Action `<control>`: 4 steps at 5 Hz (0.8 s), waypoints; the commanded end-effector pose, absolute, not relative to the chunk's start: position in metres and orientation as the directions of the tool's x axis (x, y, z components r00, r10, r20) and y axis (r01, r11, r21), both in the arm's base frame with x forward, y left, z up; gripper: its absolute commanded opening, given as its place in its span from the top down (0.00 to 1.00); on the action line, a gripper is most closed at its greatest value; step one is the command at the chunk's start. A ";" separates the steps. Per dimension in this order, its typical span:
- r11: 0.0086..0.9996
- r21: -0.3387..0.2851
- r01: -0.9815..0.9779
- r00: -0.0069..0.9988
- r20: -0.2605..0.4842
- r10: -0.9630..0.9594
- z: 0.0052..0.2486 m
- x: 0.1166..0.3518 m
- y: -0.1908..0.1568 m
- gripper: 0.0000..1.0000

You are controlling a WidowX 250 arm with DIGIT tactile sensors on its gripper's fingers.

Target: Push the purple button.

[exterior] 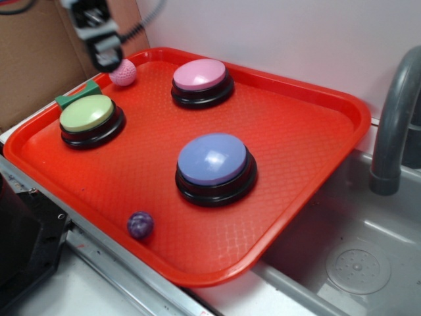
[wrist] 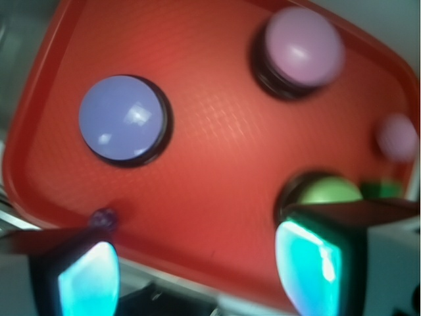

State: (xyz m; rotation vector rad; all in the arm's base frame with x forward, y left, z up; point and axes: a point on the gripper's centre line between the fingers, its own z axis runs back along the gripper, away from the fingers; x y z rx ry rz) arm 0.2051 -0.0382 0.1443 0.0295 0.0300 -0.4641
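So the gripper is up in the air over the edge of the red tray between the small purple ball and the green button, jaws spread apart with nothing between them. In the wrist view you can see both fingers with a big gap and only the tray and what's past its rim showing through. It's not touching anything.

There's a little pink ball sitting right by the tray's far rim, just beside the gripper in the exterior view. Next to that there's a small green block against the left rim, and the green button sits right in front of it, touching or nearly so, can't quite tell.

The pink button is further along the far edge, roughly mid-way.

The purple button is out in the middle of the tray, leaning toward the near edge, well apart from the gripper. It's the biggest of the three, glossy dome on a black base, nothing on it.

Small dark purple ball is by the near rim, left of the purple button.

Tray sits over a grey sink with a faucet on the right.
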 end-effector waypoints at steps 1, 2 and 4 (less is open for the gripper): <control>0.833 0.045 0.552 0.833 0.031 -0.553 0.119 0.259 -0.089 0.00; 0.837 0.066 0.543 0.838 0.013 -0.545 0.104 0.264 -0.109 0.00; 0.859 0.128 0.495 0.869 -0.067 -0.490 0.112 0.225 -0.136 0.00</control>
